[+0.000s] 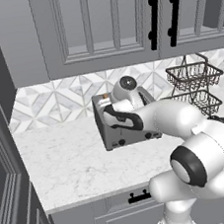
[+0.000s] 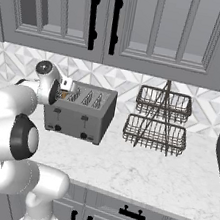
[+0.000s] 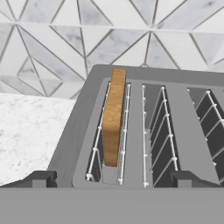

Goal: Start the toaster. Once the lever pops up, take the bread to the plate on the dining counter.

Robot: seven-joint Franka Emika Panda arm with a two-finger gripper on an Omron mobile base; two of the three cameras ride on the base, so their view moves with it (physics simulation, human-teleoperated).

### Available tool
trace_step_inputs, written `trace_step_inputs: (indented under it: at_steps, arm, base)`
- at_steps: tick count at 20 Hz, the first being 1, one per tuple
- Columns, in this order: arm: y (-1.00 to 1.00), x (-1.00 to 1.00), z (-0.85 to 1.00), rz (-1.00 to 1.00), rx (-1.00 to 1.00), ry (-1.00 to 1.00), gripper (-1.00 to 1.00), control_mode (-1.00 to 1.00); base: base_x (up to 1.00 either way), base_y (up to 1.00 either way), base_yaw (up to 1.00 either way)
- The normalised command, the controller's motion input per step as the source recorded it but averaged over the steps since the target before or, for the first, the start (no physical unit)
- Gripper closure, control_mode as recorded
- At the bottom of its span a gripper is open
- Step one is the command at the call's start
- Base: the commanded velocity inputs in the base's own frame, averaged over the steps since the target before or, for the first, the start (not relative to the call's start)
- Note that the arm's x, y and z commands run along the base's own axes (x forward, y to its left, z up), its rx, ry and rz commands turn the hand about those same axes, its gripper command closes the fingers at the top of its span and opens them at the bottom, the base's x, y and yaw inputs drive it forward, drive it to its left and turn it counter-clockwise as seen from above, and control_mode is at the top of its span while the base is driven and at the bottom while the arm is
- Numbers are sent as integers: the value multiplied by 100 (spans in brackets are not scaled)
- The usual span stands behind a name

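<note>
The golden-brown bread slice [image 3: 113, 118] stands in the boxy grey metal toaster's [image 3: 144, 131] leftmost slot, centre-left of the hand view. The gripper [image 3: 111, 179] hovers wide open (nothing held); closing off-centre could pinch the slot's wire guard instead.

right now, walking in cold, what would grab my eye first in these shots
First the big white arm, stretched from the base over the marble counter to the grey four-slot toaster by the patterned backsplash. In the hand view a golden-brown slice of bread stands on edge in the toaster's leftmost slot, with the open fingers poised just above it. Right of the toaster sits a two-tier wire basket.
</note>
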Motion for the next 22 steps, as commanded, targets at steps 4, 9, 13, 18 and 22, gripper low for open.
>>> trace_step_inputs:
  at_steps: [4,9,13,18,22]
  arm:
    - [0,9,-8,0,0,0,-100,-100]
    - [0,19,-3,0,0,0,-100,-100]
    - [0,19,-6,0,0,0,-100,-100]
    - [0,14,-11,0,-2,0,-100,-100]
    - [0,10,-10,0,-2,0,-100,-100]
  base:
    - [0,0,0]
    - [0,0,0]
    - [0,0,0]
    - [0,0,0]
    - [0,0,0]
